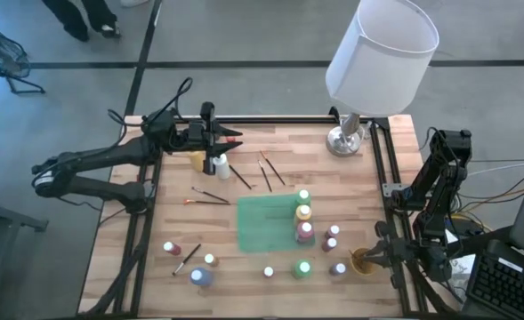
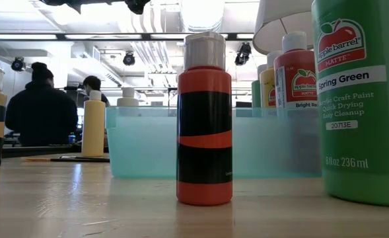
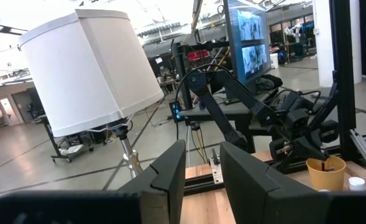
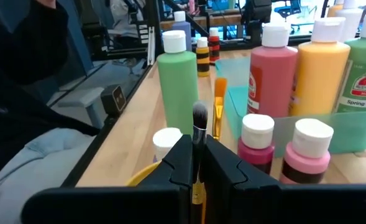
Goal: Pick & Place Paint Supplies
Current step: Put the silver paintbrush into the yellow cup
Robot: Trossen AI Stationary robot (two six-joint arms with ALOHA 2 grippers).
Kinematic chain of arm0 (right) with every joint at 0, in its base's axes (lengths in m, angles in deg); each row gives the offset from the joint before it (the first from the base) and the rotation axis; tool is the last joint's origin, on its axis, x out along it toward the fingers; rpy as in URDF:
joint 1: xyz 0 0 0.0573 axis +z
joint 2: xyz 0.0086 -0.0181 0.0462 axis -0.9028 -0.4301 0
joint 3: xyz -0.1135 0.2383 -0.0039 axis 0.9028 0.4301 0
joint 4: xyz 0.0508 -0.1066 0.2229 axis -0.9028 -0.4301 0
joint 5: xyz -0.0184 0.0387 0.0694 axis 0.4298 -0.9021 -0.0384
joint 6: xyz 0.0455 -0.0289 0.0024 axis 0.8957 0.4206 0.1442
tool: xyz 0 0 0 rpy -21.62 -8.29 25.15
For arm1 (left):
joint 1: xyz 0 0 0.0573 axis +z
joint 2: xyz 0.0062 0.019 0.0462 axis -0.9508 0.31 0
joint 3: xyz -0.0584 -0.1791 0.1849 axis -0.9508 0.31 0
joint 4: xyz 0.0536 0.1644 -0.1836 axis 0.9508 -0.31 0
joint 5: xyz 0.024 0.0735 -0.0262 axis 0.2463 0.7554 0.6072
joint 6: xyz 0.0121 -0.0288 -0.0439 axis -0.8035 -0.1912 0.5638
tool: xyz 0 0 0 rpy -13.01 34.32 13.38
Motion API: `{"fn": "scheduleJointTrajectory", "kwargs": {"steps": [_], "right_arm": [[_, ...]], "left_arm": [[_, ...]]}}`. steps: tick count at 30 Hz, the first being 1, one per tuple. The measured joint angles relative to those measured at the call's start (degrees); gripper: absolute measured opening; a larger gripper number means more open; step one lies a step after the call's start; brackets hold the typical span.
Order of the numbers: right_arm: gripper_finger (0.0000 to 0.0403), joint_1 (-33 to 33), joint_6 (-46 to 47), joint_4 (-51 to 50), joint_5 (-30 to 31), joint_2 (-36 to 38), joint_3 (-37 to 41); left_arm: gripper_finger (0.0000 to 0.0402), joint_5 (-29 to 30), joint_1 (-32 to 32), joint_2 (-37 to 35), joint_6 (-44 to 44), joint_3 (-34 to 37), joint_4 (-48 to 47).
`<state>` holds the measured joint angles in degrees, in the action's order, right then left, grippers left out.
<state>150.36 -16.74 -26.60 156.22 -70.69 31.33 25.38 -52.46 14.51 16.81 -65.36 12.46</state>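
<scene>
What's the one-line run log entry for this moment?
left pincer: raised at table's far edge, nothing visibly held | right pincer: shut on brush above tan cup | tray: three bottles inside

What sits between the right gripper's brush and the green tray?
The right gripper, shut on a brush, faces two small white-capped bottles, one dark pink and one pink. They stand just before the green tray's near wall.

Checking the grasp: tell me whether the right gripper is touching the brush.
Touching. Right wrist view: the right gripper has its fingers shut against the brush handle, no gap.
</scene>
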Motion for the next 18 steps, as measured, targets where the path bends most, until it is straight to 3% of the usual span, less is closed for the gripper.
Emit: {"fn": "scheduleJointTrajectory", "kwargs": {"steps": [6,18], "right_arm": [[0.0026,0.0,-0.1,0.1,0.0,0.0,-0.3],[0.014,0.0,1.0,1.3,0.3,0.2,-0.4]], "left_arm": [[0.0106,0.0,0.0,0.0,0.0,0.0,0.0],[0.0106,0.0,0.0,0.0,0.0,0.0,0.0]]}}
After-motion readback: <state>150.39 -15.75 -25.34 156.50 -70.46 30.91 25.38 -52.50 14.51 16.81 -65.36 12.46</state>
